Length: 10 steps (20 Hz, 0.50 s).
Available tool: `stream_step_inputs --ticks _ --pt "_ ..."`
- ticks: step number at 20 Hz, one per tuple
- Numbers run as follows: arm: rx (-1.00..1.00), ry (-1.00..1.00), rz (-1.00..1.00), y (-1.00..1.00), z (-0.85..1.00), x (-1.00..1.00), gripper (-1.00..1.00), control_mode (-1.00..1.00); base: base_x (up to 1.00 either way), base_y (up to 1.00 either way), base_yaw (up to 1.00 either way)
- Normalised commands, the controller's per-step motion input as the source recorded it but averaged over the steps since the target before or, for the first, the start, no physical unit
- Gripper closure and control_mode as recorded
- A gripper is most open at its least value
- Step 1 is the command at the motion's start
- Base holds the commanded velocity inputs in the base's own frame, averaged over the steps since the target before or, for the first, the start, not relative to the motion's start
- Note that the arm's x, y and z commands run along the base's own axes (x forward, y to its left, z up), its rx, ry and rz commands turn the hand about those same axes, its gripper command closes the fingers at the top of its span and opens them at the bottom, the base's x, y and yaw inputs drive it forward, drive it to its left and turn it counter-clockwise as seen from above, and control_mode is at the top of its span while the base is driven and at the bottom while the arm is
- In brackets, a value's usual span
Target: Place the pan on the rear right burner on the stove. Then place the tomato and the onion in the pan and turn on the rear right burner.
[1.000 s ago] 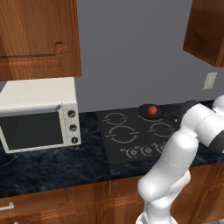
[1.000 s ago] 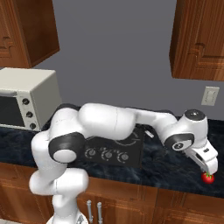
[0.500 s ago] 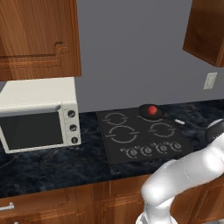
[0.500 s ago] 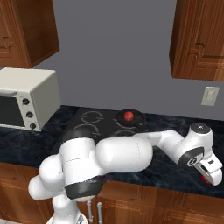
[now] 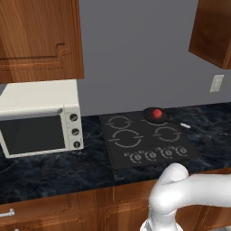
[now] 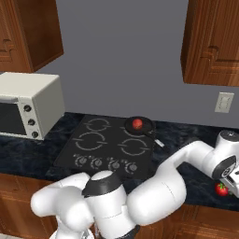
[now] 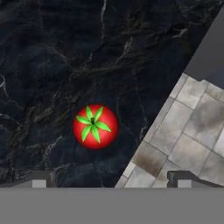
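Claw point(image 7: 109, 178) spread wide, has swung lower over the tomato point(image 7: 95, 126) near the worktop's point(image 7: 52, 61) front edge.

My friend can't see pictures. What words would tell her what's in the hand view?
A red tomato with a green star-shaped top sits on a dark marbled counter, near its edge. Past that edge, pale floor tiles show, and the open claw hangs above with its two tips spread wide.

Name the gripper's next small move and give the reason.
Probably shift sideways until centred on the tomato, then lower: the open gripper hovers above the counter near its edge, with the tomato off-centre toward one fingertip. A red item already sits in the pan.
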Motion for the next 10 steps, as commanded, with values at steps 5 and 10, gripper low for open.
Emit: stream_step_inputs --ticks 5,10 --pt "0.05 0.01 0.00 -0.17 -0.11 0.13 -1.00 -1.00 0.00 0.00 0.00" --pt "0.06 0.04 0.00 -0.13 -0.15 0.16 -1.00 -1.00 0.00 0.00 0.00"
